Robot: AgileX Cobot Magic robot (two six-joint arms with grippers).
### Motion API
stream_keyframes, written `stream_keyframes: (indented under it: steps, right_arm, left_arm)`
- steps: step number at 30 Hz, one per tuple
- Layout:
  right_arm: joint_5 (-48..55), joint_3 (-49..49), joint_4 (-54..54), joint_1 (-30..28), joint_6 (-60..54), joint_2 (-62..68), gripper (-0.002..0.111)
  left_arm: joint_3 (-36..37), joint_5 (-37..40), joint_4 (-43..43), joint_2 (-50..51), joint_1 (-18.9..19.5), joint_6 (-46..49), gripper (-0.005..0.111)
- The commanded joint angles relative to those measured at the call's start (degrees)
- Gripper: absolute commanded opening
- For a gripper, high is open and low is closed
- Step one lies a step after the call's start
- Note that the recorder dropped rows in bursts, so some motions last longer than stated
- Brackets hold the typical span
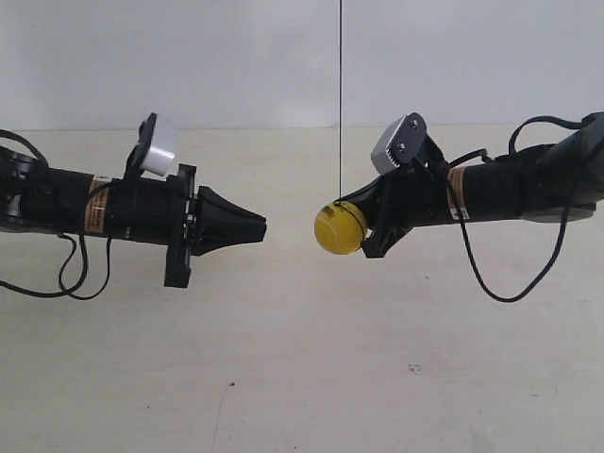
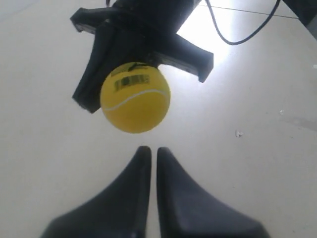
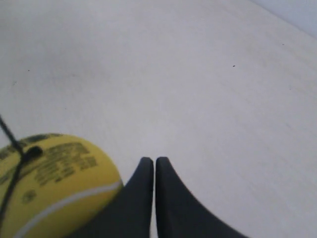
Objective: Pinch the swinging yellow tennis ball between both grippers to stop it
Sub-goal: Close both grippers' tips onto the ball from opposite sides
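Yellow tennis ball [image 1: 340,229]: one, ahead of the left gripper [image 2: 149,148] fingertips, just beside the right gripper [image 3: 150,159] fingers.
Grippers: two.
String [image 1: 340,94]: one, rising above the fingers.
Camera blocks [image 1: 158,144]: two, one behind each finger pair.

You're at what looks like a robotics lab bench. Beneath your left claw [image 1: 262,226] and right claw [image 1: 366,225] runs a bare, pale desk [image 1: 302,377], lightly scuffed, with a blank white wall [image 1: 189,57] beyond. A thin string [image 1: 340,94] hangs down from above the right claw's tip. Behind each claw sits a camera block [image 1: 159,144], and loose black cables [image 1: 511,300] trail off the arms.
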Motion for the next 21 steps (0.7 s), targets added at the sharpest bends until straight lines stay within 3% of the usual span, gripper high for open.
stream_keyframes:
  steps: [1, 16, 21]
  right_arm:
    - [-1.0, -0.2, -2.4, 0.0, 2.1, 0.0, 0.000]
    - [-4.9, -0.2, -5.3, 0.1, 4.9, 0.0, 0.000]
    - [-7.3, -0.2, -5.2, 0.1, 4.4, 0.0, 0.000]
  left_arm:
    - [-1.8, 0.1, 1.1, 0.2, -1.6, -2.0, 0.005]
    - [-5.7, -1.7, 2.7, 5.3, -1.6, -4.1, 0.005]
    - [-5.7, 0.9, 1.1, 5.3, -1.6, -3.7, 0.005]
